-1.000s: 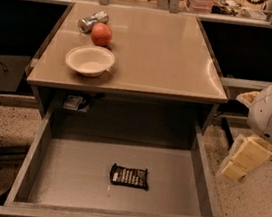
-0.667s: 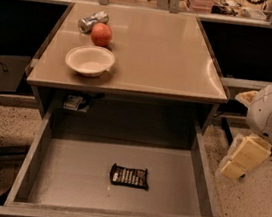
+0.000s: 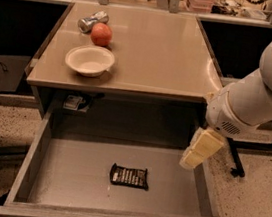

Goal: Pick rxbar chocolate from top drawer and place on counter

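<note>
The gripper (image 3: 202, 149) hangs at the right of the frame, just over the right wall of the open top drawer (image 3: 74, 172). It is fully open, and the bar is not in its hold. The rxbar chocolate (image 3: 129, 176) lies flat on the drawer floor at lower centre, left of and below the gripper, apart from it. The white arm (image 3: 259, 92) slants down from the upper right edge, its wrist tilted toward the drawer. On the counter (image 3: 154, 52), toward the upper left, sit a white bowl (image 3: 89, 60), a red fruit (image 3: 101, 34) and a tipped can (image 3: 92, 21).
</note>
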You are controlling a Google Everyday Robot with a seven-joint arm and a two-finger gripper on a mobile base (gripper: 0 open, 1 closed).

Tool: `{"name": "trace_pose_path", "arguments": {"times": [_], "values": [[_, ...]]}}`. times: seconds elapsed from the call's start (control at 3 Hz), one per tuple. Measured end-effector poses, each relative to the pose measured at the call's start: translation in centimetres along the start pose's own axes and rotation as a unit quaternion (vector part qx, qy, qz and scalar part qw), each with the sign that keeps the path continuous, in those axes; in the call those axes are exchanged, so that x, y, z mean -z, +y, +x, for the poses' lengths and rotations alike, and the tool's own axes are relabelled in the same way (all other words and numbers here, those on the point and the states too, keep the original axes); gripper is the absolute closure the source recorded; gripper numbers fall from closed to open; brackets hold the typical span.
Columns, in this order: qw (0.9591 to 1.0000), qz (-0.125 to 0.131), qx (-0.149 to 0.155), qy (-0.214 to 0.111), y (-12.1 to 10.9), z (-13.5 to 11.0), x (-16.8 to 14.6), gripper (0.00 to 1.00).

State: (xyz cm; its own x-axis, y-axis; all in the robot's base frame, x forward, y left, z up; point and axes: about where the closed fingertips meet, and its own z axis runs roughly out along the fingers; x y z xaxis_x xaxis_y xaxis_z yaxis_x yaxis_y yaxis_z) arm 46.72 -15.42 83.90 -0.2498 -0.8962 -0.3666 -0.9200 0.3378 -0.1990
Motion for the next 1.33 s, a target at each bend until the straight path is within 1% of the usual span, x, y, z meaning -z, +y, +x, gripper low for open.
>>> {"name": "trace_pose_path", "arguments": {"times": [0.33, 0.67, 1.0, 1.33], "values": [[1.0000, 0.000, 0.000, 0.000, 0.0, 0.0, 0.0, 0.00], [0.9998, 0.005, -0.012, -0.017, 0.8, -0.2, -1.1, 0.00], [0.9987, 0.013, -0.025, -0.043, 1.8, -1.1, -3.7, 0.00], [0.9976, 0.025, -0.021, -0.061, 2.1, -2.4, -6.7, 0.00]]}}
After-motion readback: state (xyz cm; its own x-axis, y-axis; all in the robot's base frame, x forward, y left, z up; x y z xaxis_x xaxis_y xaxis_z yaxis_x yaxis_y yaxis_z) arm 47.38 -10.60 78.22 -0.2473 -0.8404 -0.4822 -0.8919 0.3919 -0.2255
